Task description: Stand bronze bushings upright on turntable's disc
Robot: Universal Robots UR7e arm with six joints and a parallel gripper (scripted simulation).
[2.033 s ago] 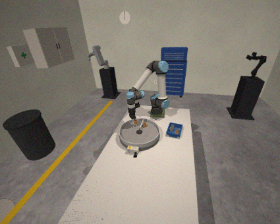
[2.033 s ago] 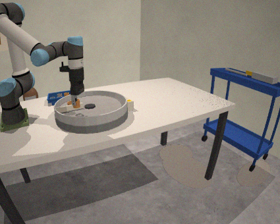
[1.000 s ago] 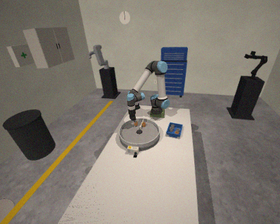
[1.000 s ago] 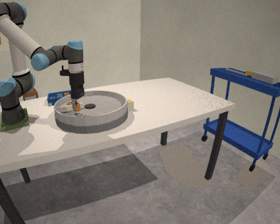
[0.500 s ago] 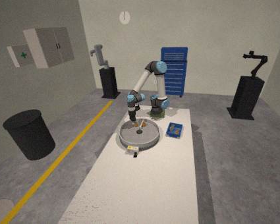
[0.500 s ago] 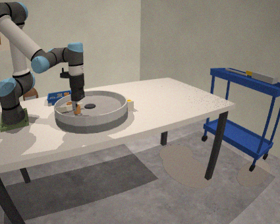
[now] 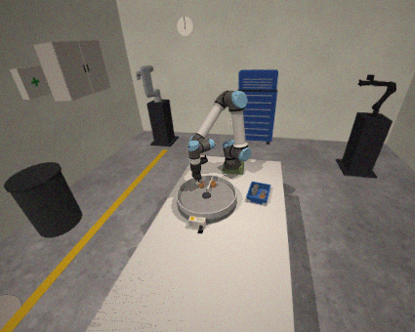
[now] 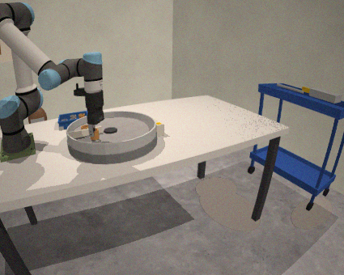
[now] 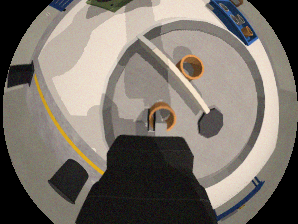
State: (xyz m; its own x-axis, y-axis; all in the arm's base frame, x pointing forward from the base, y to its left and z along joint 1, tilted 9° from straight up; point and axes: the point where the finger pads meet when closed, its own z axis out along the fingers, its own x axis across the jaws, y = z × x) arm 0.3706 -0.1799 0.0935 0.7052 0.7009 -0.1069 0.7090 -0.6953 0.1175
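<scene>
The grey turntable (image 7: 207, 197) stands on the white table, with a dark hub (image 7: 207, 195) at its middle. My gripper (image 7: 199, 182) reaches down over the disc's far left part and is shut on the wall of a bronze bushing (image 9: 161, 116). That bushing stands upright with its open end up, at or just above the disc; it also shows in the exterior view (image 8: 95, 136). A second bronze bushing (image 9: 192, 66) stands upright on the disc a little apart. The blue crate (image 7: 259, 191) sits to the right of the turntable and holds several bushings, too small to tell apart.
A pale bar (image 9: 169, 70) lies across the disc from the rim towards the hub (image 9: 210, 123). A small control box with a yellow button (image 7: 197, 221) sits at the turntable's front edge. The arm's green base (image 7: 232, 168) stands behind the turntable.
</scene>
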